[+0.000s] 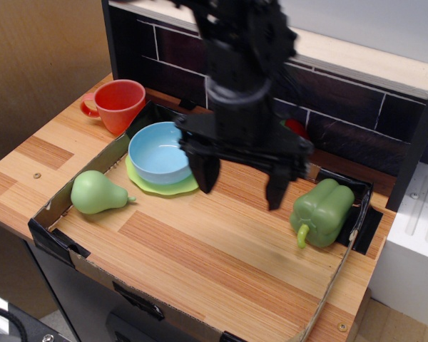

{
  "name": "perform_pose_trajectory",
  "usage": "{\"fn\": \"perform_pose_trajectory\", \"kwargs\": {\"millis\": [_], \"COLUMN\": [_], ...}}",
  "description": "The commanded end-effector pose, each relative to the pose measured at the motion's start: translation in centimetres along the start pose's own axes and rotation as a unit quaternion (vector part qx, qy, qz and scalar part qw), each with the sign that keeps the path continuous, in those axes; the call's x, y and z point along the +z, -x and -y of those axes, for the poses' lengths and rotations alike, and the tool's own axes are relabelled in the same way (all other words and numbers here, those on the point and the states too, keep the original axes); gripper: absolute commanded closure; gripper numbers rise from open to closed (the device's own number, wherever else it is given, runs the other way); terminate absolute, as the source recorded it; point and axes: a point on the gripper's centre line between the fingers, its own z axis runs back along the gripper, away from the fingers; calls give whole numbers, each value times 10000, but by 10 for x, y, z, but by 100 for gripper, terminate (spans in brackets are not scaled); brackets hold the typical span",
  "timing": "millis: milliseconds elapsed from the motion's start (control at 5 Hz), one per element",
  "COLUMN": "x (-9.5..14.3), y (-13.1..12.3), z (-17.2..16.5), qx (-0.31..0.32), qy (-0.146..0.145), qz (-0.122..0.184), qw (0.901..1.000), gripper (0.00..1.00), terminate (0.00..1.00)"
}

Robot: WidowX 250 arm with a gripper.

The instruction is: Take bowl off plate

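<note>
The light blue bowl (159,152) sits on the lime-green plate (165,186) at the back left of the wooden tray. My gripper (241,183) is open and empty, its two black fingers pointing down above the tray floor. Its left finger (205,171) hangs just right of the bowl's rim and covers part of it. The right finger (277,187) is further right, apart from the bowl.
A green pear (96,192) lies at the tray's left edge. A green pepper (321,212) sits at the right. A red-orange handled cup (119,104) stands outside the tray at the back left. A dark tiled wall (357,135) rises behind.
</note>
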Motion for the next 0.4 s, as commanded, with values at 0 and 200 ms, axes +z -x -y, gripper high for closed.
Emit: {"fn": "perform_pose_trajectory", "kwargs": {"millis": [0, 200], "x": [3, 0], "y": [-28, -44], "z": [-38, -61], "qx": [-718, -1097], "qy": [-716, -853], "qz": [198, 298], "qw": [9946, 9898], "gripper": [0, 0], "terminate": [0, 0]}}
